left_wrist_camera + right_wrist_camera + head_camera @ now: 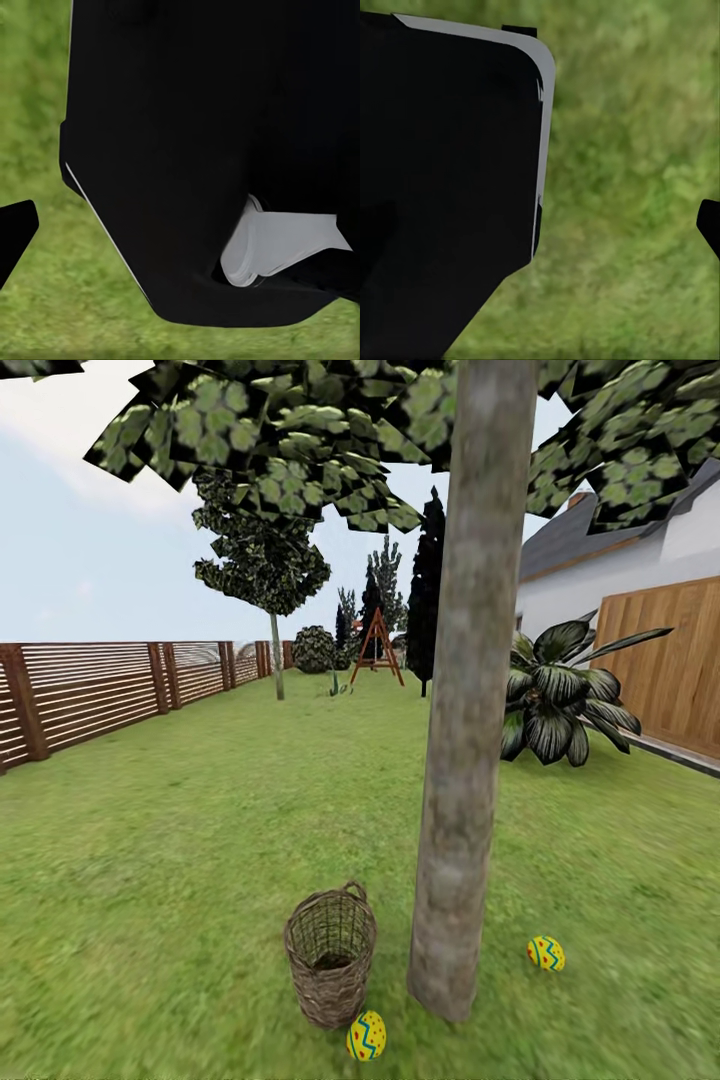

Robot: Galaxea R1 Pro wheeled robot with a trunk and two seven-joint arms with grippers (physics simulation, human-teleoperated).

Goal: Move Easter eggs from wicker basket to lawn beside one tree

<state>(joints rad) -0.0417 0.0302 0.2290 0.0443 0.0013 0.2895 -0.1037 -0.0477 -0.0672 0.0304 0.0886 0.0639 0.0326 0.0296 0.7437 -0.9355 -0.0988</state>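
Head view gives me two eggs on the lawn by the tree: one right, one touching the wicker basket. I'd peer inside first for the third. Finger state: cannot tell.

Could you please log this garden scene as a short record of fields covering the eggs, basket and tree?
eggs on grass: two yellow zigzag-painted eggs, one touching or just in front of the basket's base, one right of the trunk
third egg: not visible
basket: round brown wicker basket, upright, left of the trunk
tree: thick mottled grey-brown trunk
ground: green lawn
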